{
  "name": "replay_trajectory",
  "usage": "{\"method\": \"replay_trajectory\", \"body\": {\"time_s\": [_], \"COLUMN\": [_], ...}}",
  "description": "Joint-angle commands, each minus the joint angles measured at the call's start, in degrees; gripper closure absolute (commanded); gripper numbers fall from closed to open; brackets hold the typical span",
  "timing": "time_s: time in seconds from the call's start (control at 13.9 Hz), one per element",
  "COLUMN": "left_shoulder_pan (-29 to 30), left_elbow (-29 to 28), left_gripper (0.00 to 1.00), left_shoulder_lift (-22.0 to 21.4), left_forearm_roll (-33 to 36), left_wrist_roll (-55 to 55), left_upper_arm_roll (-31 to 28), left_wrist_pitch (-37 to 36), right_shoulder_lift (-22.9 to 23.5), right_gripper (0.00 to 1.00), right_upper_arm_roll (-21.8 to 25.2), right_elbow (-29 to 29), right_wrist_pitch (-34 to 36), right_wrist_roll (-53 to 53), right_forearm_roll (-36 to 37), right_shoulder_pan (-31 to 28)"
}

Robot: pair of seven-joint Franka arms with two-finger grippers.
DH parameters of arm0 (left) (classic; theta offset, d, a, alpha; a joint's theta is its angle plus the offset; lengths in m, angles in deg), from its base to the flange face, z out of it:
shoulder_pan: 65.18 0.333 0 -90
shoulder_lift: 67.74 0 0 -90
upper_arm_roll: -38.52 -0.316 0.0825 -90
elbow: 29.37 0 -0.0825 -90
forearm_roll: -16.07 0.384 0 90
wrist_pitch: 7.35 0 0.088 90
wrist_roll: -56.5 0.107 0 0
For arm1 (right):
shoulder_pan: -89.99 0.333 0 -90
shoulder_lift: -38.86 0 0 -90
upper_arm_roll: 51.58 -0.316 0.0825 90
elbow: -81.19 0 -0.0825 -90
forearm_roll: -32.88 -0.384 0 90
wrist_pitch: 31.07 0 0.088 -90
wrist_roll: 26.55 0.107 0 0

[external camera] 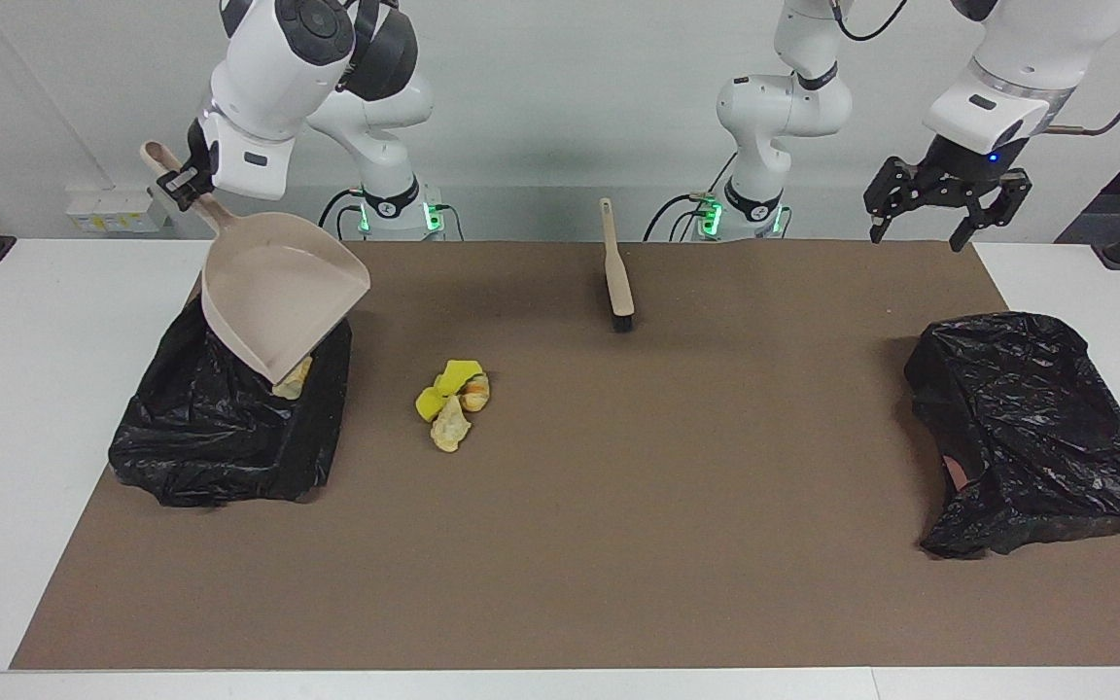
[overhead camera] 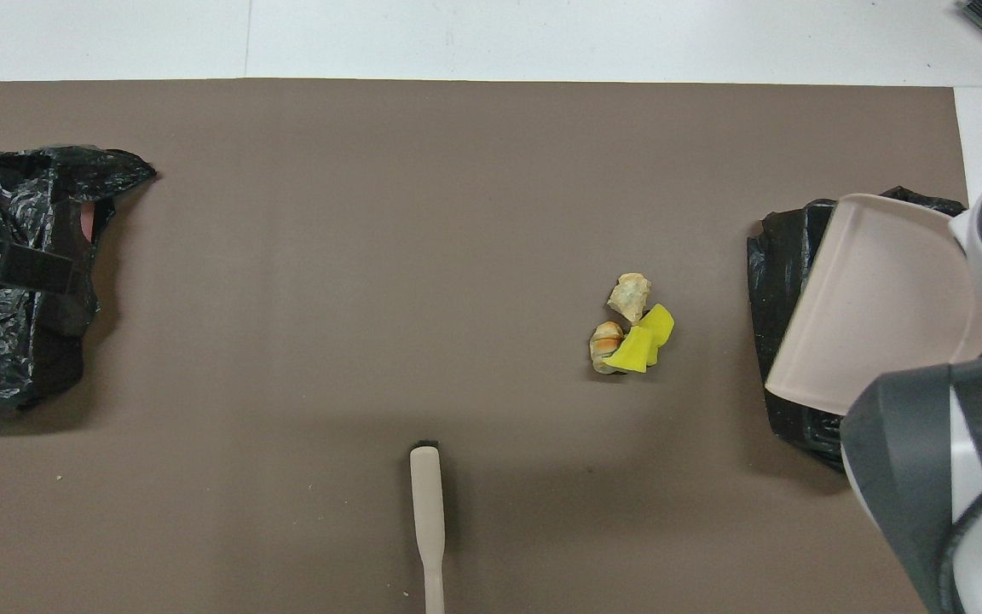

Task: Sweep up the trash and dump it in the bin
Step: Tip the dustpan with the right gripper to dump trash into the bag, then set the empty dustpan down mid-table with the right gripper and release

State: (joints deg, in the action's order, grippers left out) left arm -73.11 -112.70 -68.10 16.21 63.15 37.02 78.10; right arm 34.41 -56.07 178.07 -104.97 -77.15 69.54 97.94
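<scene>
Trash (external camera: 452,398) (overhead camera: 632,325) lies in a small heap on the brown mat (external camera: 618,506) (overhead camera: 372,256) near mid-counter: yellow sponge chunks touching golden pastry pieces, somewhat toward the right arm's end. One more pastry piece (external camera: 294,378) shows in the black-lined bin (external camera: 220,437) (overhead camera: 776,281) at that end, half hidden under the dustpan.

Right pincer (external camera: 181,181) is clamped on the handle of the beige dustpan (external camera: 278,289) (overhead camera: 870,298), raised and tilted over the bin.

Left pincer (external camera: 946,197), fingers spread and holding nothing, hangs above the counter at the left arm's end, over a crumpled black bag (external camera: 1032,428) (overhead camera: 18,273) in the overhead view.

Hand brush (external camera: 616,266) (overhead camera: 429,520) lies on the mat, nearer the robots than the heap, untouched.
</scene>
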Motion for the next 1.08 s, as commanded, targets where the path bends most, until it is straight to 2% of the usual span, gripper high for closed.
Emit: {"method": "replay_trajectory", "body": {"time_s": [0.0, 0.22, 0.43, 0.5, 0.79, 1.01], "left_shoulder_pan": [2.0, 3.8, 3.8, 3.8, 4.0, 3.4], "left_elbow": [2.1, 1.4, 1.3, 1.3, 1.3, 1.4], "left_gripper": [0.0, 0.0, 0.0, 0.0, 0.0, 0.0], "left_shoulder_lift": [0.8, 0.3, 0.3, 0.3, 0.2, 0.3], "left_forearm_roll": [0.4, 0.2, 0.3, 0.3, 0.3, 0.4], "left_wrist_roll": [1.5, 1.4, 1.2, 1.0, 1.0, 1.0], "left_upper_arm_roll": [1.1, 3.7, 3.6, 3.6, 3.1, 3.2], "left_wrist_pitch": [-2.0, -2.1, -2.0, -2.0, -2.0, -1.9], "right_shoulder_lift": [-0.7, -0.7, 2.1, 3.6, 13.1, 22.8], "right_gripper": [1.0, 1.0, 1.0, 1.0, 1.0, 1.0], "right_upper_arm_roll": [-1.7, -3.7, -8.3, -8.7, -8.7, -8.8], "right_elbow": [-0.6, -0.6, -0.2, -0.2, -0.8, -8.0], "right_wrist_pitch": [0.7, -1.2, -5.4, -7.4, -18.6, -24.7], "right_wrist_roll": [8.4, 24.6, 46.0, 53.3, 79.5, 86.6], "right_forearm_roll": [-8.1, -17.8, -25.7, -27.9, -31.6, -32.8], "right_shoulder_pan": [-0.2, -0.2, 0.0, 2.6, 12.8, 16.5]}}
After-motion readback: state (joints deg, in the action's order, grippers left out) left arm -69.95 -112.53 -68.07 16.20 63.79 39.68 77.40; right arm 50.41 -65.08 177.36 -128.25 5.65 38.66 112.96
